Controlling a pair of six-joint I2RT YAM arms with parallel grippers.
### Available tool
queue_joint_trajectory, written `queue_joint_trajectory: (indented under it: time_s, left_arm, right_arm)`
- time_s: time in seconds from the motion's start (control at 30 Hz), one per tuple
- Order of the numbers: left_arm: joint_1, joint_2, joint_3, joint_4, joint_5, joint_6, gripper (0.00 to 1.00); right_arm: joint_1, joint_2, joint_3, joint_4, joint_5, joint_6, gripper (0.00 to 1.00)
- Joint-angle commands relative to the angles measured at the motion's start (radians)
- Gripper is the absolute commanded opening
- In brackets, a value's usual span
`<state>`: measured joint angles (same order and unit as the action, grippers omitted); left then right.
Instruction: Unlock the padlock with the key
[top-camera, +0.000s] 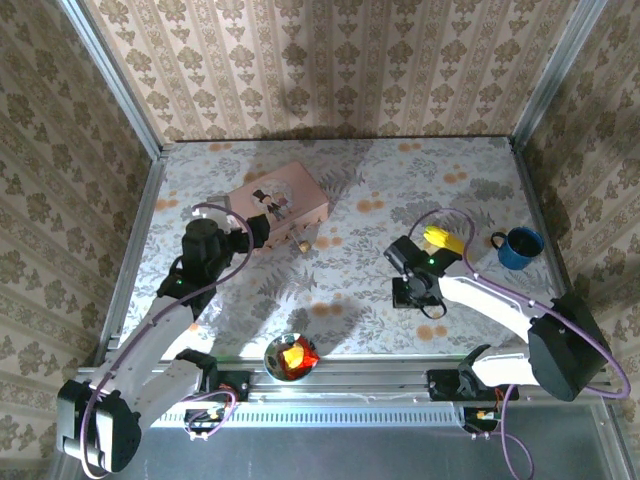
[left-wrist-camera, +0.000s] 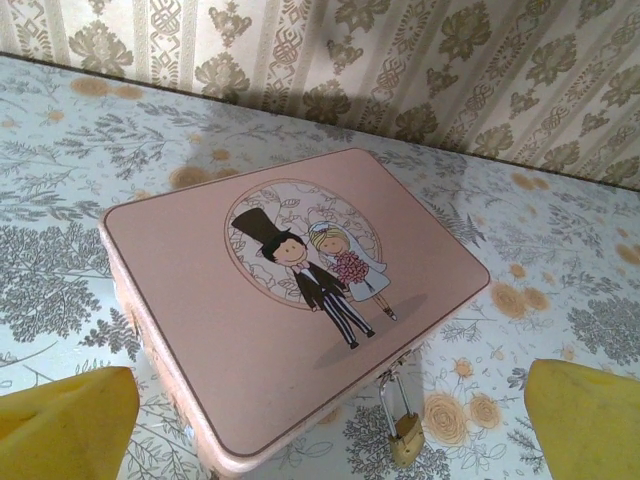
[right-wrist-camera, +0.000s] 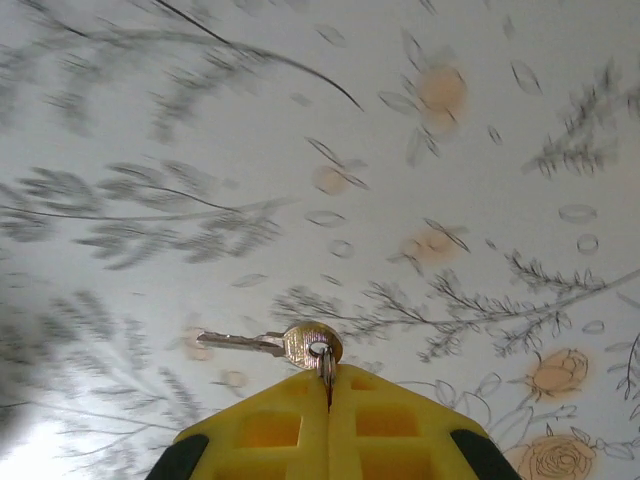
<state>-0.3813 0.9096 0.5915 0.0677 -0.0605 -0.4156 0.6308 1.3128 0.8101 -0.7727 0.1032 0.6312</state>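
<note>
The small brass padlock (left-wrist-camera: 405, 435) hangs by its thin shackle from the front clasp of the pink box (left-wrist-camera: 280, 300) and lies on the table; from above the padlock (top-camera: 300, 244) sits just off the box's near edge. My left gripper (left-wrist-camera: 325, 450) is open, its yellow fingers (left-wrist-camera: 70, 425) standing wide on either side of the box's near corner and the padlock. My right gripper (right-wrist-camera: 328, 375) is shut on the small ring of the key (right-wrist-camera: 270, 344). The key hangs flat above the table, blade pointing left. In the top view the right gripper (top-camera: 412, 292) is mid-table, well right of the padlock.
The pink box (top-camera: 280, 203) has a bride-and-groom picture on its lid. A yellow banana-shaped object (top-camera: 443, 239) and a blue mug (top-camera: 519, 247) lie to the right. A small bowl (top-camera: 272, 350) with orange contents sits at the near edge. Patterned walls enclose the table.
</note>
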Motion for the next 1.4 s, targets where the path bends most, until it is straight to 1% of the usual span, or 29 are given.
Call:
queue_joint_trajectory:
  time_s: [0.0,0.17,0.3,0.43,0.57,0.67,0.7,0.77,0.83,0.9,1.03,1.1,1.13,1.27,1.37]
  left_arm:
    - [0.018,-0.027,0.006,-0.03,-0.022,-0.042,1.0]
    - [0.075,-0.041,0.002,-0.063,0.003,-0.111,1.0]
    - [0.13,-0.043,0.01,-0.096,0.045,-0.147,1.0]
    - [0.167,-0.049,0.013,-0.117,0.086,-0.165,1.0]
    - [0.191,-0.056,0.011,-0.113,0.137,-0.184,1.0]
    - [0.196,-0.058,0.023,-0.099,0.205,-0.183,0.98]
    - [0.195,-0.058,0.027,-0.09,0.236,-0.175,0.98]
    - [0.194,-0.06,0.033,-0.062,0.32,-0.146,0.98]
    - [0.185,-0.066,0.035,-0.052,0.372,-0.126,0.99]
    - [0.161,-0.078,0.032,-0.047,0.4,-0.102,0.99]
    - [0.077,-0.112,0.017,-0.045,0.422,-0.036,1.0]
    - [0.038,-0.129,0.003,-0.028,0.44,-0.013,1.0]
    - [0.017,-0.136,-0.008,-0.01,0.459,-0.005,0.99]
    - [-0.035,-0.139,-0.045,0.073,0.557,0.003,0.88]
    - [-0.084,-0.126,-0.047,0.105,0.603,0.029,0.82]
  right_arm:
    - [0.066,0.055,0.103,-0.077,0.066,-0.07,0.0]
    - [0.182,0.167,0.272,-0.142,0.131,-0.181,0.0]
    - [0.223,0.189,0.357,-0.134,0.138,-0.284,0.0]
    - [0.249,0.17,0.416,-0.114,0.133,-0.398,0.0]
    - [0.282,0.112,0.415,-0.044,0.143,-0.513,0.0]
    - [0.285,0.085,0.397,0.026,0.151,-0.533,0.0]
    - [0.285,0.054,0.399,0.04,0.149,-0.53,0.0]
    - [0.285,0.051,0.414,0.058,0.141,-0.51,0.0]
    - [0.284,0.061,0.439,0.056,0.137,-0.485,0.0]
    - [0.284,0.072,0.465,0.046,0.138,-0.457,0.0]
    - [0.282,0.072,0.501,0.038,0.144,-0.407,0.0]
    - [0.281,0.099,0.513,0.039,0.146,-0.39,0.0]
    - [0.281,0.099,0.517,0.04,0.147,-0.383,0.0]
    - [0.279,0.101,0.527,0.044,0.145,-0.368,0.0]
    - [0.279,0.103,0.529,0.046,0.144,-0.361,0.0]
